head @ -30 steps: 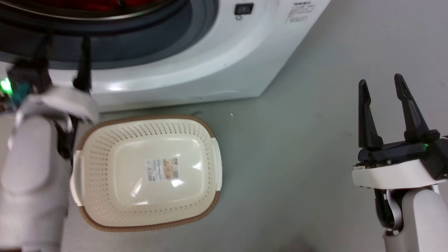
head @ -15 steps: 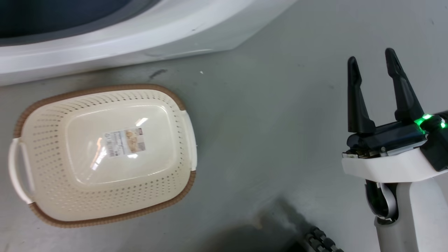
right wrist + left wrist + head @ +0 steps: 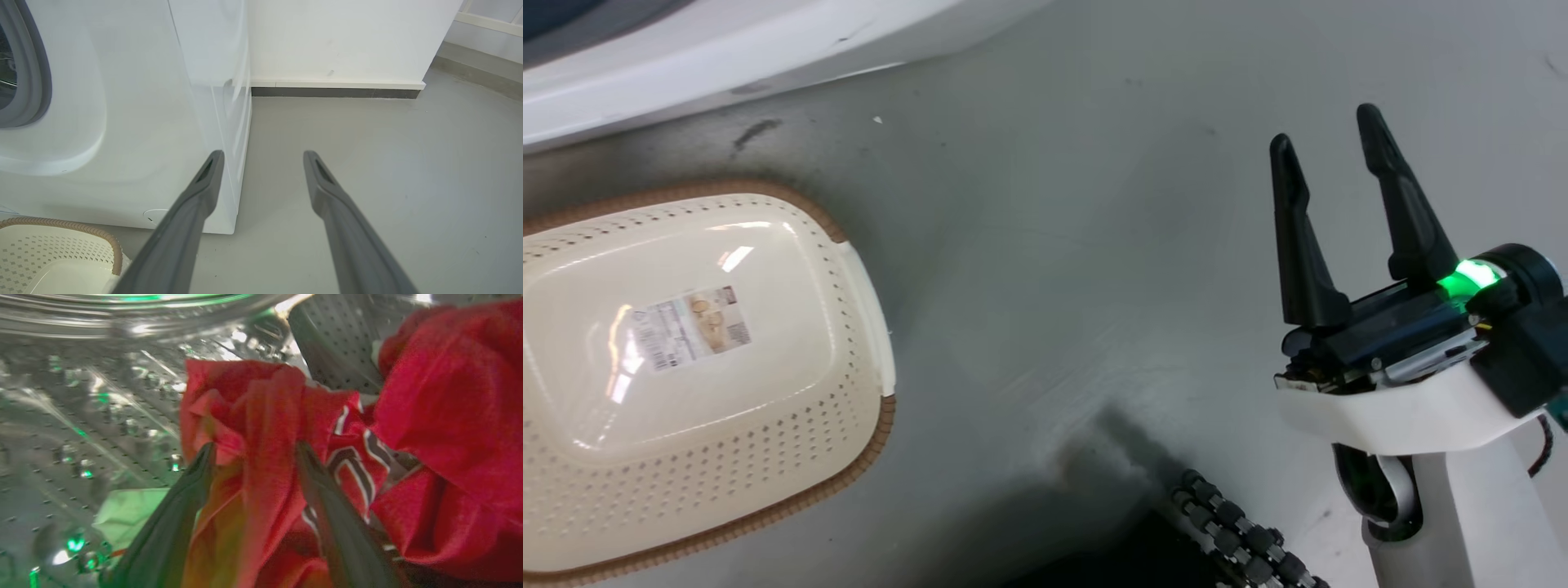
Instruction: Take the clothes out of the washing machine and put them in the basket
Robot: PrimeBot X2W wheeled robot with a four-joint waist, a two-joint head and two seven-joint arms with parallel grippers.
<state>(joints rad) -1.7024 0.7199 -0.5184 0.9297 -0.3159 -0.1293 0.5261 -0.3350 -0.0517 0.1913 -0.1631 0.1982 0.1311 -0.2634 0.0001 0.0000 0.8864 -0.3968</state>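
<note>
item 1. washing machine (image 3: 122, 122): white front-loader, standing on the floor against the wall. its grey porthole ring (image 3: 41, 73) sits at the edge of the right wrist view. the perforated steel drum (image 3: 81, 416) surrounds the left wrist camera, so the left arm is judged to be reaching in through the opening.

item 2. basket (image 3: 845, 469): cream, perforated, brown rim, label sticker (image 3: 690, 327) on its bottom; empty. it sits on the floor just in front of the machine's base, likely so that a garment travels little from door to basket.

item 3. clothes (image 3: 449, 396): red, with white and black stripes. all lie in the drum, bunched toward the right of the left wrist view; none in the basket.

item 4. left gripper (image 3: 256, 446): fingers apart, astride a raised fold of the red fabric, not pinching it. placed for a grasp, which is judged the step in hand.

item 5. right gripper (image 3: 1325, 124): fingers apart, holding nothing. held over bare floor to the right of the basket and well apart from it, seemingly parked out of the way.

surface: smooth grey floor (image 3: 1054, 245) with a dull sheen; a dark scuff (image 3: 756, 131) near the machine's foot.

room: plain white wall (image 3: 327, 36), with a pale skirting (image 3: 335, 83) over a dark strip (image 3: 335, 93).
</note>
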